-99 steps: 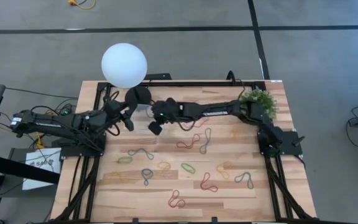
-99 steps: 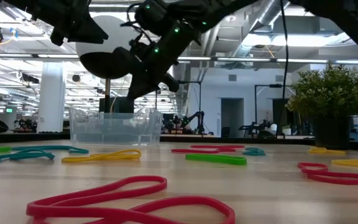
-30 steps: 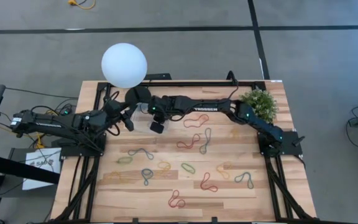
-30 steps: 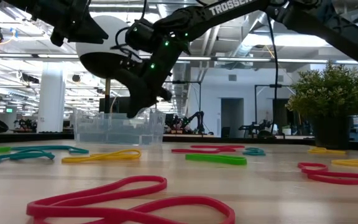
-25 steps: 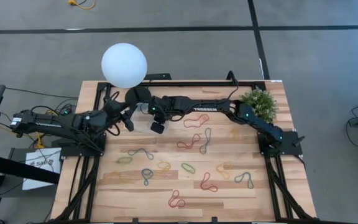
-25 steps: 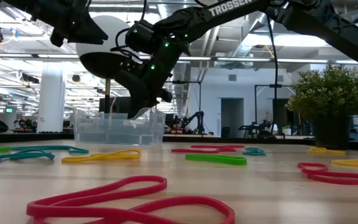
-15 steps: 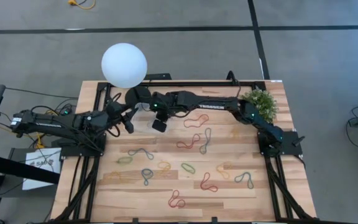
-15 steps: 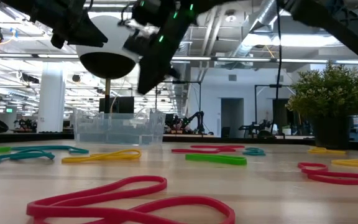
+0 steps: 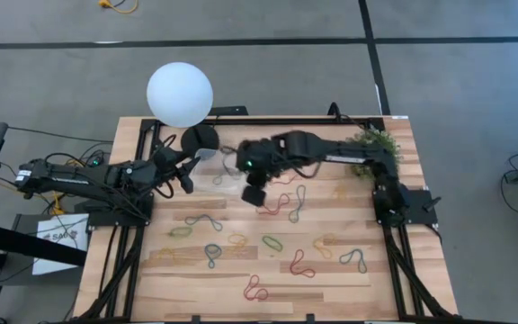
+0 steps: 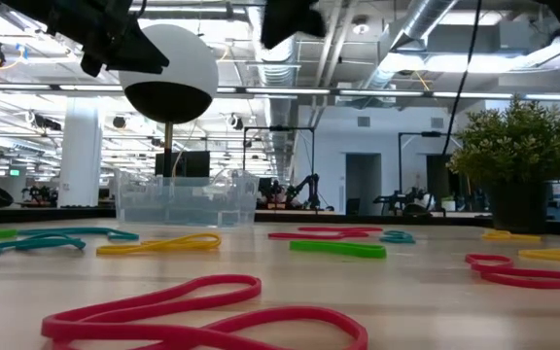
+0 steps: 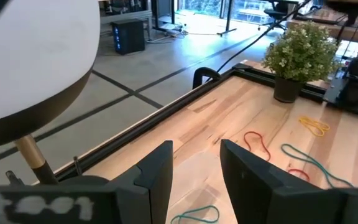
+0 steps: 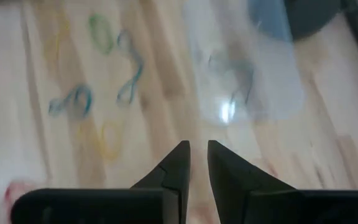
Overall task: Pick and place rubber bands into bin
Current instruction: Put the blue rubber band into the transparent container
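Note:
Several rubber bands lie flat on the wooden table, among them a red one (image 9: 272,209), a green one (image 9: 272,242) and a blue-grey one (image 9: 212,254). The clear bin (image 9: 216,167) stands at the far middle, beside the lamp's black base (image 9: 200,138). In the right wrist view a blue-grey band (image 12: 232,87) lies inside the bin (image 12: 247,74). My right gripper (image 9: 253,192) hovers high over the table, to the near right of the bin, its fingers (image 12: 197,155) a narrow gap apart and empty. My left gripper (image 9: 185,173) waits open and empty just left of the bin.
A white globe lamp (image 9: 180,94) stands at the far left of the table. A potted plant (image 9: 376,148) stands at the far right. More bands are spread over the table's middle and near half, with a large red one (image 10: 202,311) closest to the low camera.
My right gripper has risen from just above the bin, going out of the top of the low view. It has moved away from the bin toward the table's right and near edges. The bin and the bands on the table have stayed put.

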You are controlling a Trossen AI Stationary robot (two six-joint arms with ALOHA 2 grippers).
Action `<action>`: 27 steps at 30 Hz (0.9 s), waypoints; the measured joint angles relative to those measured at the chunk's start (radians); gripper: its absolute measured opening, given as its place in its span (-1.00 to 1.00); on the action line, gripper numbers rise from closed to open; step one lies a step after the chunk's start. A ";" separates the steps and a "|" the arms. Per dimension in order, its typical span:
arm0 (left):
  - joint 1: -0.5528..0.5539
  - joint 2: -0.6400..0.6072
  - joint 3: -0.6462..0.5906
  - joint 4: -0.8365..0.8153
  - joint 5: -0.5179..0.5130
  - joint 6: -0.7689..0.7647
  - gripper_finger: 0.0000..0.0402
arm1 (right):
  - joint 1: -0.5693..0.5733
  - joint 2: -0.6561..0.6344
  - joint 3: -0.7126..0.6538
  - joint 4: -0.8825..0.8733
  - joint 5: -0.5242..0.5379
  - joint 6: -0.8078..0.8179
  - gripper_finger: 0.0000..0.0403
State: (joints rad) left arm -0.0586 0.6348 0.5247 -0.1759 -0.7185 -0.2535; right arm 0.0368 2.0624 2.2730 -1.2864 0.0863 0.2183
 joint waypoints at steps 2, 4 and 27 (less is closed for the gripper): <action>0.000 0.000 0.000 0.000 0.000 0.000 -0.38 | 0.050 -0.024 -0.001 -0.044 0.046 0.019 -0.75; 0.000 -0.001 0.000 -0.005 0.000 0.000 -0.38 | 0.110 -0.045 -0.011 -0.100 0.141 0.026 -0.75; 0.000 -0.001 0.000 -0.104 0.767 0.073 -0.39 | 0.514 -0.211 -0.021 -0.285 0.515 0.273 -0.75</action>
State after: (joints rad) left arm -0.0586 0.6342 0.5247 -0.2798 0.0487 -0.1810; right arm 0.5508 1.8513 2.2516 -1.5711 0.6016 0.4916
